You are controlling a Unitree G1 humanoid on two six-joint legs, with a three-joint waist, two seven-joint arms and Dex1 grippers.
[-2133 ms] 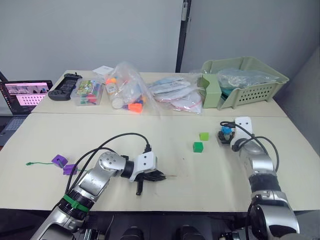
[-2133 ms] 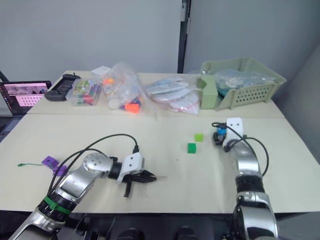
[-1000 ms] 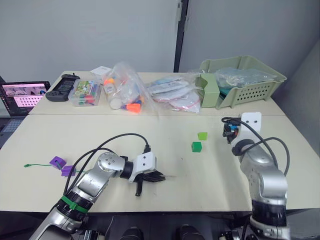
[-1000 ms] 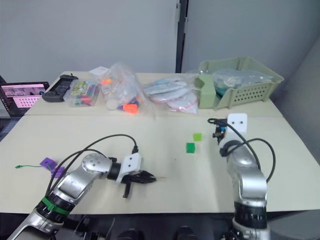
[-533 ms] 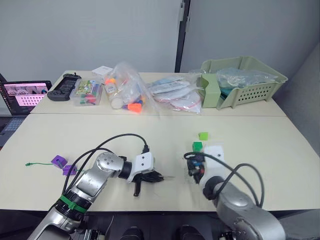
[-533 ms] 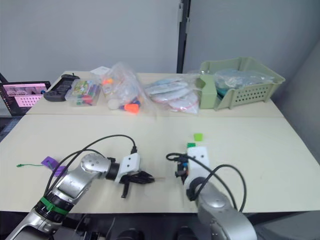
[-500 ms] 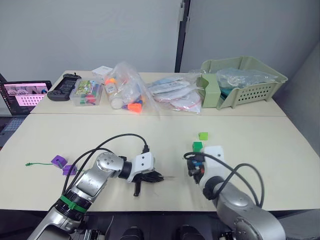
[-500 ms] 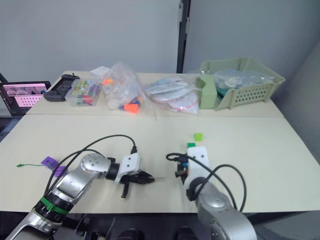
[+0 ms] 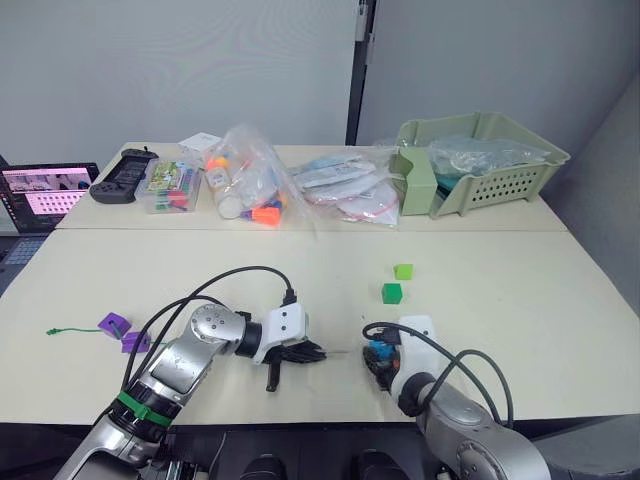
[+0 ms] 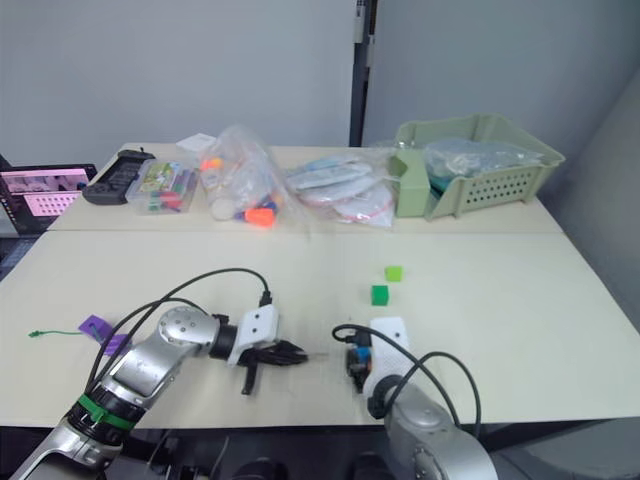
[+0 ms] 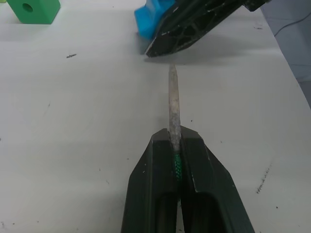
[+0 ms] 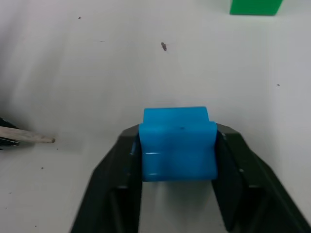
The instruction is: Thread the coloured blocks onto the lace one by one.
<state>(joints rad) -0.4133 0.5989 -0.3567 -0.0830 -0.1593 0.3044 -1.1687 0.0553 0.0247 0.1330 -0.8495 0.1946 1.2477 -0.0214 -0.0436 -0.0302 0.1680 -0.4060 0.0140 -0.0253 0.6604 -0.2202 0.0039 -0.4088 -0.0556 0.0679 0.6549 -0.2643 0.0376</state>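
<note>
My left gripper (image 9: 312,352) is shut on the lace just behind its stiff pale tip (image 11: 172,97), which points at the right gripper. The thin green lace (image 9: 62,331) trails off to the far left of the table. Two purple blocks (image 9: 113,324) lie on it there. My right gripper (image 9: 378,354) is shut on the bright blue block (image 12: 179,143), held a short gap from the tip, just above the table. The dark green block (image 9: 391,292) and the light green block (image 9: 403,271) sit loose on the table beyond the right gripper.
At the back stand clear bags of toys (image 9: 250,185), a pale green basket (image 9: 485,160), a clear box (image 9: 172,185), a black controller (image 9: 118,165) and a laptop (image 9: 45,190). Black cables (image 9: 225,285) loop over the left arm.
My right gripper has carried the blue block from the table's right side to the centre and lowered it close to the lace tip. The left gripper has stayed put.
</note>
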